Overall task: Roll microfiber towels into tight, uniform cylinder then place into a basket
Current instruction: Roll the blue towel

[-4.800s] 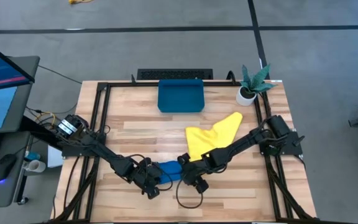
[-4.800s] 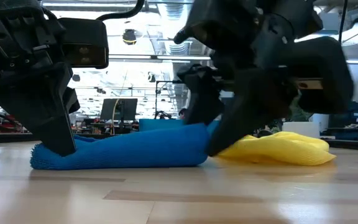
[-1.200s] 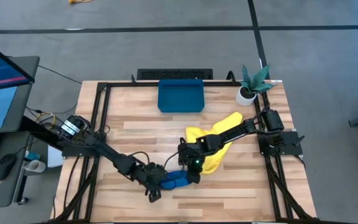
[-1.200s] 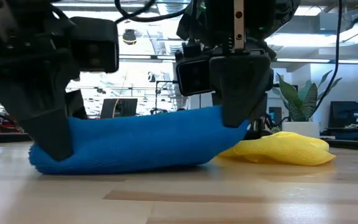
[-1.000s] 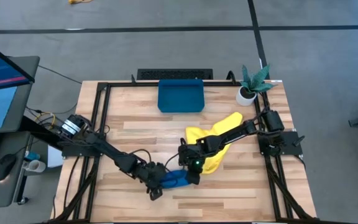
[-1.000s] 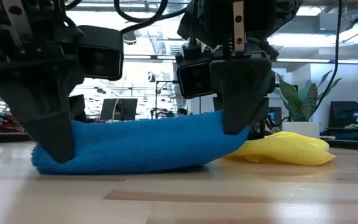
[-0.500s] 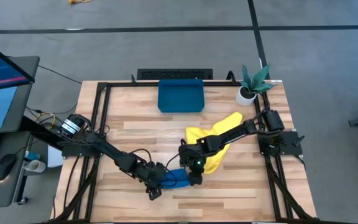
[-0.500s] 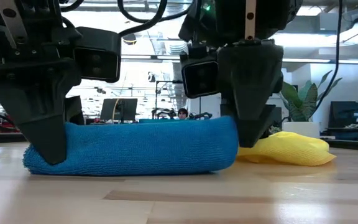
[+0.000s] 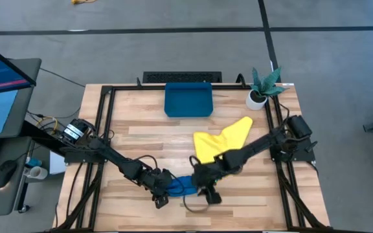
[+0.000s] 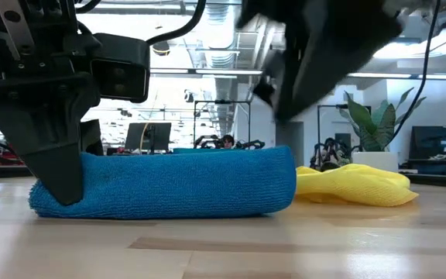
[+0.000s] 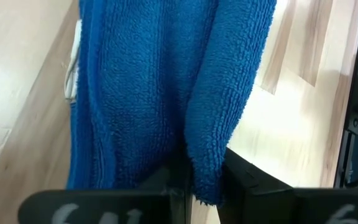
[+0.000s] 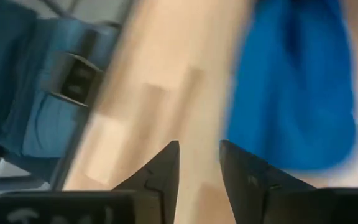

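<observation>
Left tool (image 11: 194, 180) grips blue towel (image 10: 169, 183) (rolled).

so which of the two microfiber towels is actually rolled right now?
The medium blue microfiber towel, a cylinder lying on the table, clamped at one end by the left end effector. The bright yellow microfiber towel lies loose and crumpled.

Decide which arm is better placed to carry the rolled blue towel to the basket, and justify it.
Left, probably. The left gripper is clamped on the blue towel, while the right gripper is off it, holding nothing. The basket lies ahead.
</observation>
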Available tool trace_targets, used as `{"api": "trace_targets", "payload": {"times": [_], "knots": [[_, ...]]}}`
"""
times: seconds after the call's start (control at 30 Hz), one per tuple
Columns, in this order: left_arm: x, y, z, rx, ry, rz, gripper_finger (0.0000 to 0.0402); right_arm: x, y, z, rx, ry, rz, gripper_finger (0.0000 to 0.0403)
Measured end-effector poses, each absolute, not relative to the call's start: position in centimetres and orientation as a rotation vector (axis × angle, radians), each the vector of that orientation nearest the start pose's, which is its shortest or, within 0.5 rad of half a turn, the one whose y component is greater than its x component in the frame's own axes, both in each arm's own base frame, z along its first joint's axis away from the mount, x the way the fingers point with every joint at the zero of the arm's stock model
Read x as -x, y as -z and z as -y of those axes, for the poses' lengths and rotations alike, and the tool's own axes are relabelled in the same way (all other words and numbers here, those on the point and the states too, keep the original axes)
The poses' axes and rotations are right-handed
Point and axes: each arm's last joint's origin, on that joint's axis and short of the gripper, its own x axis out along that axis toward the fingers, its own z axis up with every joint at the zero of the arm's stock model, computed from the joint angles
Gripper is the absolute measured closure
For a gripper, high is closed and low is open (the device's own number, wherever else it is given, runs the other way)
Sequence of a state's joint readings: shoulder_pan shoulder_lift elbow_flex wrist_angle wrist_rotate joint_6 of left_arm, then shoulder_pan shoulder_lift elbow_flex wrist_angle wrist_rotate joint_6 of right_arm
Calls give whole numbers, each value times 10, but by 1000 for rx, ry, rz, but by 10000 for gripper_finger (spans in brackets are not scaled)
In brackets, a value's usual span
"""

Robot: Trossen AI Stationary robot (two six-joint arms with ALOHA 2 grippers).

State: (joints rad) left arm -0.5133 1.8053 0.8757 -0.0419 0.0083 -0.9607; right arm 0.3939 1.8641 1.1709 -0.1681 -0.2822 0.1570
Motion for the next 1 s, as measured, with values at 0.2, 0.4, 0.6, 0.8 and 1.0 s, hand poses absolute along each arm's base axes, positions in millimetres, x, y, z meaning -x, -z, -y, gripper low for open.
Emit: {"api": "trace_targets", "payload": {"times": [0.2, 0.4, 0.6, 0.8, 1.0], "knots": [[-288, -120, 163, 640, -26, -1079, 370, -354, -178, -170, -34, -558, -813, 282], [-289, -120, 162, 641, -28, -1075, 370, -361, -168, -165, -52, -506, -822, 300], [-289, -120, 162, 628, -21, -1071, 370, -366, -142, -163, -60, -490, -889, 314], [-289, -120, 161, 626, -22, -1071, 370, -370, -135, -157, -75, -462, -899, 323], [-289, -120, 161, 626, -22, -1070, 370, -374, -137, -146, -112, -410, -901, 332]]}}
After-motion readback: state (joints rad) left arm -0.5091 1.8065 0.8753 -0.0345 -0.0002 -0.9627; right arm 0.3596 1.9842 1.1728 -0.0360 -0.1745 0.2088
